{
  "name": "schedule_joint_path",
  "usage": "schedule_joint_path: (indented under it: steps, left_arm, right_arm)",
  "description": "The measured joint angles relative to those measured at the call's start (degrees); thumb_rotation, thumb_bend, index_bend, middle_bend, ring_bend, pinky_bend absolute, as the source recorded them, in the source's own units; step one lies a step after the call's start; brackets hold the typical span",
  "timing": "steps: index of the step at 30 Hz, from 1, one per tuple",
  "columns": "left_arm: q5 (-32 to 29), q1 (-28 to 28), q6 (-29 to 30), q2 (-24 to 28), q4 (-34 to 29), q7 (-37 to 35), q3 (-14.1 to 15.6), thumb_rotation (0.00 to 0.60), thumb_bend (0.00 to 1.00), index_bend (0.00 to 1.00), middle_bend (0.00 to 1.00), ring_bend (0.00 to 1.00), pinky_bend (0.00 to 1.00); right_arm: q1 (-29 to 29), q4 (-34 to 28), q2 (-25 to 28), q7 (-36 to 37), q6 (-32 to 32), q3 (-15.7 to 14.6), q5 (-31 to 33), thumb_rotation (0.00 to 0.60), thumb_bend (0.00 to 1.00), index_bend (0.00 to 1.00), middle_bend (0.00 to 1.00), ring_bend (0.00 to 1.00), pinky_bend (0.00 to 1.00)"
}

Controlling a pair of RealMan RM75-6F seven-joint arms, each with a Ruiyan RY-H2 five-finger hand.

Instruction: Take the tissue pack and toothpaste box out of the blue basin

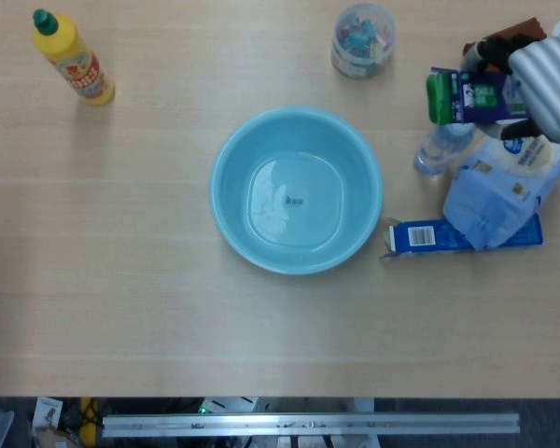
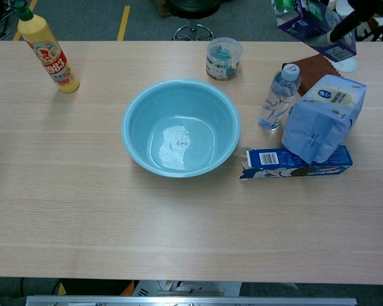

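Observation:
The blue basin [image 1: 220,201] stands mid-table with nothing in it, also in the chest view [image 2: 129,127]. My right hand [image 1: 545,77] holds the purple toothpaste box with a green end [image 1: 463,95] in the air at the far right, well clear of the basin. In the chest view the box [image 2: 305,14] and the hand's dark fingers [image 2: 351,19] sit at the top edge. The blue-and-white tissue pack [image 1: 500,187] lies on the table right of the basin, leaning on a flat blue box [image 1: 420,236]. My left hand is out of sight.
A small water bottle [image 1: 437,149] stands between the basin and the tissue pack. A clear jar of clips [image 1: 362,39] sits behind the basin, a brown cloth [image 2: 309,66] at the back right, a yellow bottle [image 1: 72,58] at the far left.

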Motion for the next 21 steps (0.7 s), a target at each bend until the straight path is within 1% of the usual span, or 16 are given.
schedule_joint_path:
  steps: [5,9,13,18,21]
  left_arm:
    - [-0.11,-0.29,-0.47,-0.25,0.11,0.16,0.06,0.6,0.25,0.11,0.25,0.17,0.27]
    - [0.17,-0.4,-0.61,-0.57,0.03,0.37,0.24,0.6,0.25,0.11,0.25,0.17,0.27]
    - [0.34,-0.72,-1.09,-0.66,-0.33,0.85,0.37,0.6,0.25,0.11,0.25,0.17,0.27]
    - [0.63,-0.68,-0.72,-0.6,-0.64,1.06,0.45,0.6,0.25,0.11,0.25,0.17,0.27]
    - [0.57,-0.61,-0.71,-0.49,-0.69,1.06,0.56,0.6,0.25,0.11,0.25,0.17,0.27]
  right_arm:
    - [-3.17,0.17,2.0,3.84,1.33,-1.94,-4.87,0.6,0.26,0.59,0.57,0.6,0.79]
    - [-5.32,0.27,3.18,4.48,1.9,-4.06,-8.06,0.6,0.26,0.59,0.57,0.6,0.79]
    - [-6.08,0.43,3.09,4.75,1.4,-4.84,-9.17,0.6,0.26,0.59,0.57,0.6,0.79]
    - [-6.1,1.22,1.65,3.89,-0.12,-5.42,-9.82,0.6,0.26,0.59,0.57,0.6,0.79]
    - [-5.88,1.92,0.37,3.02,-0.98,-5.46,-9.77,0.6,0.26,0.59,0.57,0.58,0.77]
